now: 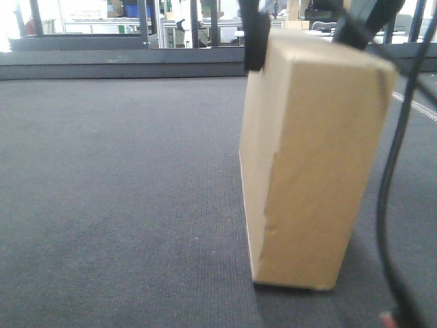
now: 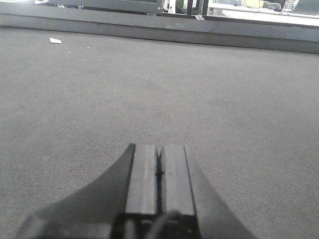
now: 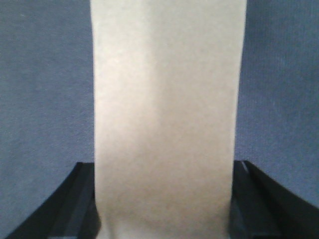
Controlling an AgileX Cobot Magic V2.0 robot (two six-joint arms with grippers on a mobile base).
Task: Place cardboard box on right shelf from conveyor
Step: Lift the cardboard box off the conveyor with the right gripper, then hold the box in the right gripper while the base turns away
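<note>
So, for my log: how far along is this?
Done: the right gripper grips the cardboard box on both sides. In hand: the lift; it appears to rest on the conveyor. To do: carry it to the right shelf, not in view. The left gripper is shut, empty.

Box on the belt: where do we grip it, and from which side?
Top end, from above. The box stands on end on the conveyor, so its upper part is free all round and its flat side faces run vertically. Set the fingers on two opposite side faces, as the right gripper does now.
</note>
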